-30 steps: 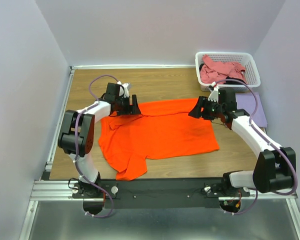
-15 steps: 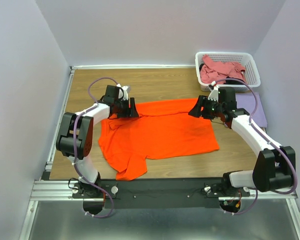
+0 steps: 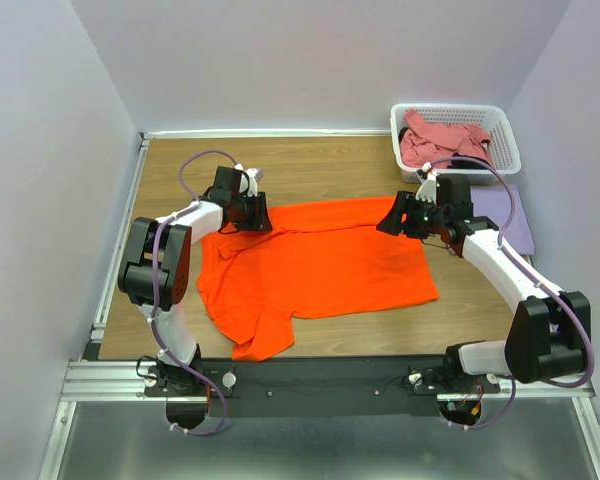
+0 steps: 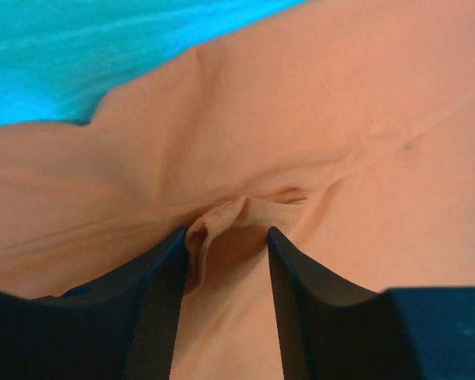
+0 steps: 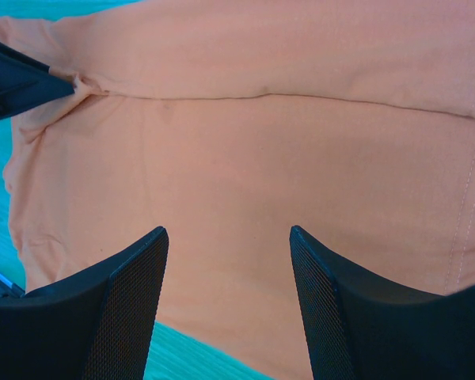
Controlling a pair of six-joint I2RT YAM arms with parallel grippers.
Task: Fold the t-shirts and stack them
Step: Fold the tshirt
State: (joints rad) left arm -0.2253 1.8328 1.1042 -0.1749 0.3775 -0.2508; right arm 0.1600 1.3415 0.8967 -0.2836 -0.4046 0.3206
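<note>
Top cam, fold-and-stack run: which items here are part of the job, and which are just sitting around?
Job:
orange t-shirt, spread on the table
pink t-shirt, in the basket
lavender t-shirt, beside the basket

Lying about:
white basket
table

Left wrist view: black two-finger left gripper [image 4: 226, 231] cut off by bottom edge, only front of fingers [image 4: 162, 309] showing. Bright orange short-sleeved cloth t-shirt [image 4: 317, 119] runs past left, right and bottom edges.
Top view: same gripper's tips hidden under own wrist body; contact with cloth unreadable.
Right wrist view: black right gripper [image 5: 227, 229] cropped at bottom; shirt cropped top and right.
Pale lavender cloth t-shirt [image 3: 515, 222] by right edge of brown wooden tabletop [image 3: 320, 165], partly covered by white right arm [image 3: 500, 265].
Dusty pink t-shirt [image 3: 445, 145] bunched inside white plastic lattice basket [image 3: 450, 107], far-right corner; outline unreadable.
</note>
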